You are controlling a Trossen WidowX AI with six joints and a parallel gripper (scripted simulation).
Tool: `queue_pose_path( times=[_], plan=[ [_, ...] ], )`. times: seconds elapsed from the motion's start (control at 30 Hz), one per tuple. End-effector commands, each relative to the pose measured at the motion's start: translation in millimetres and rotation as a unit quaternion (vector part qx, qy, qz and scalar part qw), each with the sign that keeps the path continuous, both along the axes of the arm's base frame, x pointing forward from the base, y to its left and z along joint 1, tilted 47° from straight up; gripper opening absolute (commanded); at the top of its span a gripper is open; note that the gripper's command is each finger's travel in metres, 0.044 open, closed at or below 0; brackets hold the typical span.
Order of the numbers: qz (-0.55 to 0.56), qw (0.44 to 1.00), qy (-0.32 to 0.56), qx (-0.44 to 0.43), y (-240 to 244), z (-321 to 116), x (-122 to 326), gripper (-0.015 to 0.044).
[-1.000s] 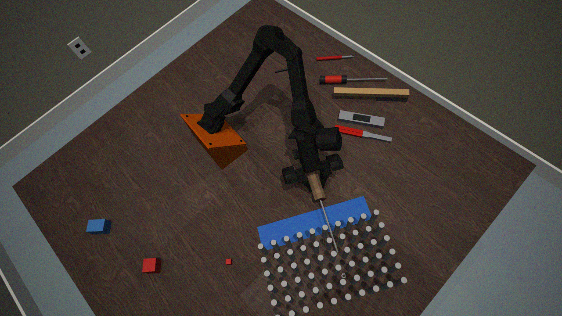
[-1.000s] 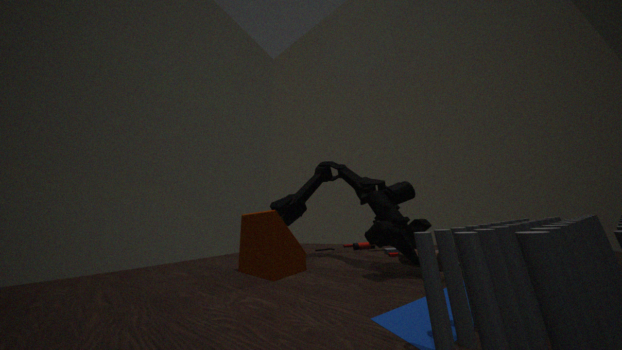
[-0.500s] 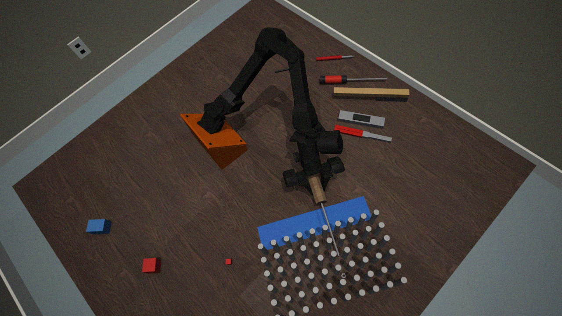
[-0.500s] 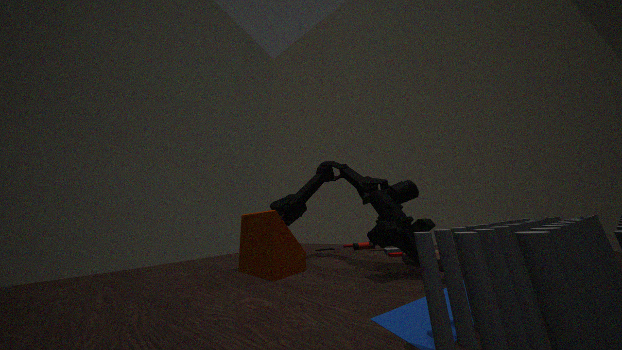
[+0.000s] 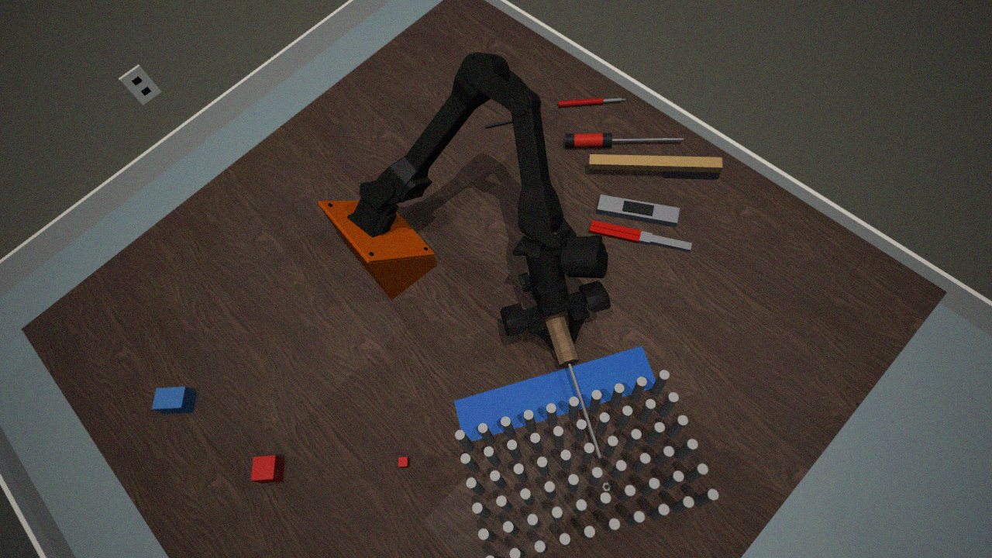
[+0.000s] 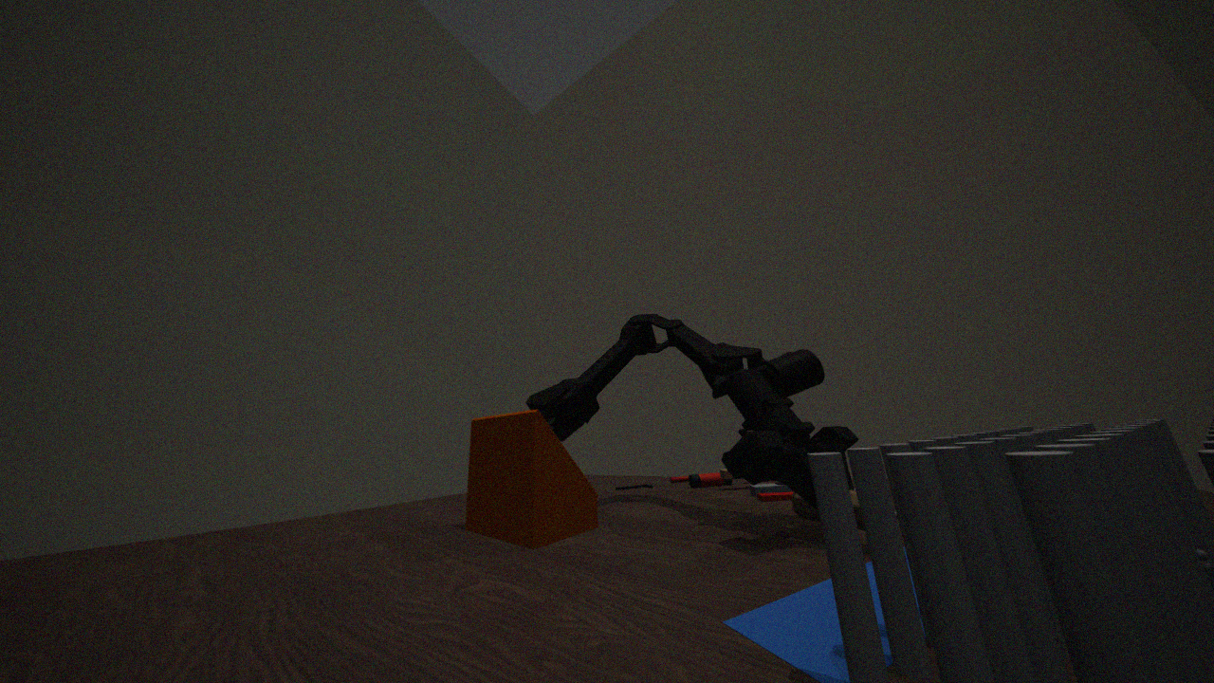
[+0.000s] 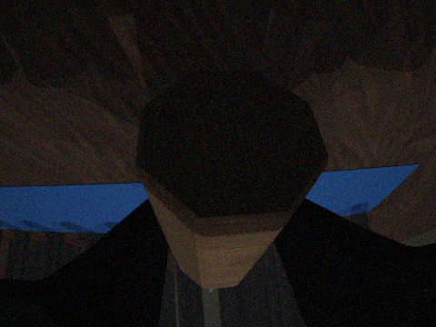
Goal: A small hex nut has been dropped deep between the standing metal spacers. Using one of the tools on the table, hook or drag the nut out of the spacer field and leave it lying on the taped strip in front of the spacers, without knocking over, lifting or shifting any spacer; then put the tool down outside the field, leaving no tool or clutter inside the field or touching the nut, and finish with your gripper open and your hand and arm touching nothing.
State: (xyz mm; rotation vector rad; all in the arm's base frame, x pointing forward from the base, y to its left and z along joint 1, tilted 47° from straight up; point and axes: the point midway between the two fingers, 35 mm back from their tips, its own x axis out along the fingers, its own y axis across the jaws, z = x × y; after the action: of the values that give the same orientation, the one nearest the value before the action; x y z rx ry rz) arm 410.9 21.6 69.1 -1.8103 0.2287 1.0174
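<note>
Wrist view shows the fingers (image 5: 563, 336) pinching the wooden handle (image 7: 220, 259) (image 5: 562, 339) of the tool. Beyond, its thin rod (image 5: 584, 411) crosses the blue strip (image 5: 513, 398) (image 6: 798, 624) (image 7: 68, 200) and enters among the spacers (image 5: 573, 479) (image 6: 844, 564); farther lies the nut (image 5: 606, 487), not yet reached. I judge this is the reaching step; next needs careful advance, then hooking.
</note>
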Motion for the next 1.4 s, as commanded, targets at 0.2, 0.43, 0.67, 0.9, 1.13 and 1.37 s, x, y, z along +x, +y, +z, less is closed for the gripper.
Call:
queue_pose_path(
  times=[0.2,0.43,0.67,0.9,1.13,1.37],
  plan=[
    [0.001,1.000,-0.005,-0.001,-5.0,0.2,7.5,0.0000],
    [0.001,1.000,-0.005,-0.001,-7.6,-1.2,11.4,0.0000],
    [0.001,1.000,-0.005,-0.002,-10.2,-2.5,15.2,0.0000],
    [0.001,1.000,-0.005,-0.002,-13.0,-4.0,19.1,0.0000],
    [0.001,1.000,-0.005,-0.002,-15.8,-5.6,22.8,0.0000],
    [0.001,1.000,-0.005,-0.002,-18.7,-7.3,26.5,0.0000]
  ],
)
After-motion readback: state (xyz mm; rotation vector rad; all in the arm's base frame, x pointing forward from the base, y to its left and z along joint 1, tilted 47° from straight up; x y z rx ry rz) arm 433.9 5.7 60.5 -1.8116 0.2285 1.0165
